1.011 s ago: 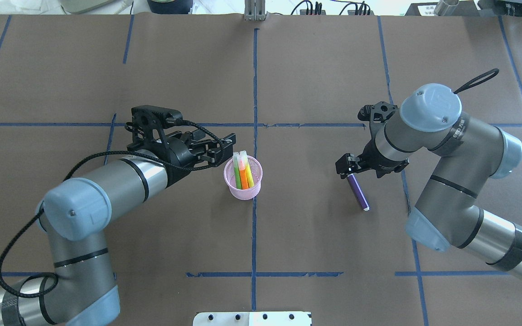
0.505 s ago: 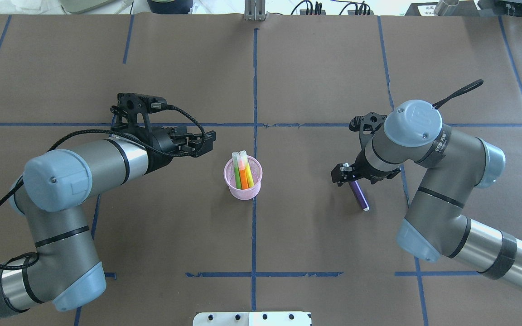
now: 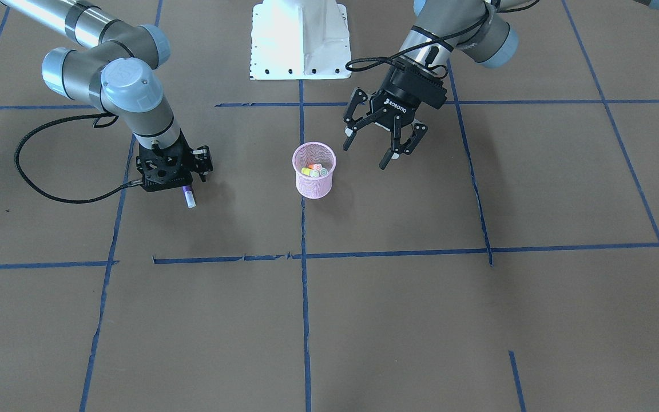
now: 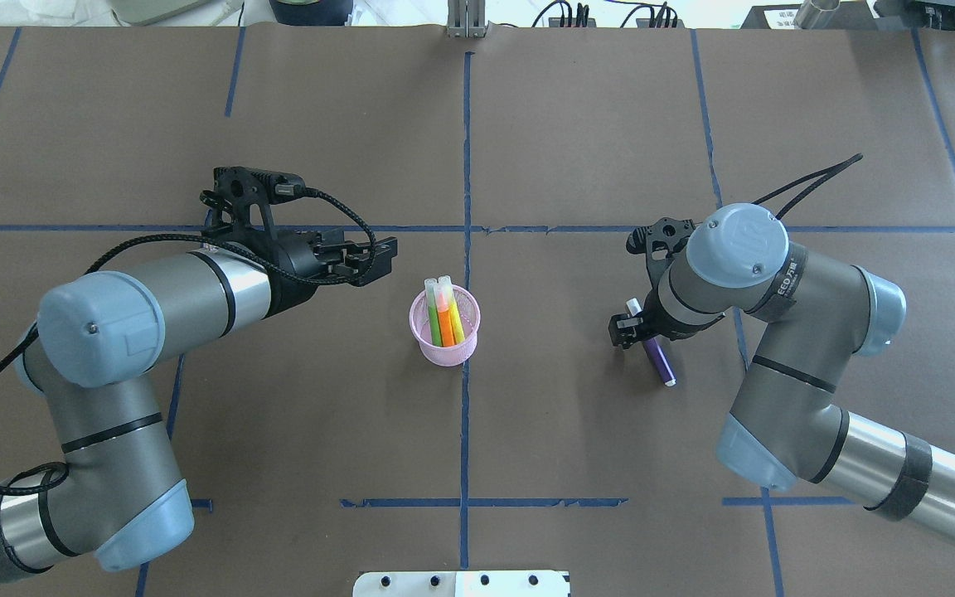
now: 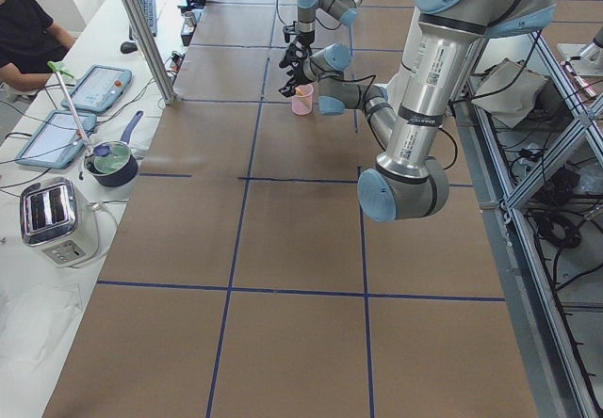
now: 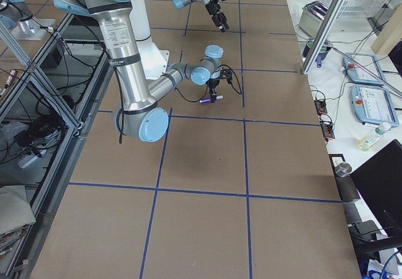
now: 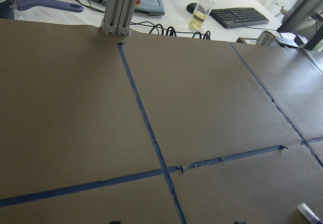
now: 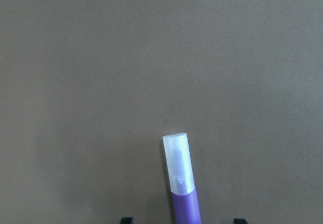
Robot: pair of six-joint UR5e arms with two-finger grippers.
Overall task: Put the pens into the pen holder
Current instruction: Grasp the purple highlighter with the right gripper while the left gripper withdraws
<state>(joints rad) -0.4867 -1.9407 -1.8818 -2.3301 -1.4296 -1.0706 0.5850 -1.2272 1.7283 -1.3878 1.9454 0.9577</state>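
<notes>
The pink mesh pen holder [image 4: 444, 330] stands upright near the table's middle and also shows in the front view [image 3: 314, 177]. Green, orange and yellowish pens [image 4: 444, 311] stand in it. A purple pen [image 4: 657, 361] lies on the table to its right. In the right wrist view its pale cap [image 8: 179, 163] points away. My right gripper [image 4: 637, 327] is low over the purple pen, open, with a fingertip on each side of the barrel. My left gripper [image 3: 379, 147] is open and empty, raised a little to the left of the holder.
The white robot base plate [image 3: 300, 40] sits at the near table edge. Blue tape lines [image 4: 466, 166] cross the brown table cover. A bottle [image 7: 203, 9] and a keyboard [image 7: 237, 16] lie beyond the far edge. A side table with a toaster [image 5: 52, 218] runs along the far edge.
My left gripper has drawn back leftward from the holder's rim and then held still. My right arm has shifted left and down, bringing its gripper over the purple pen's upper end.
</notes>
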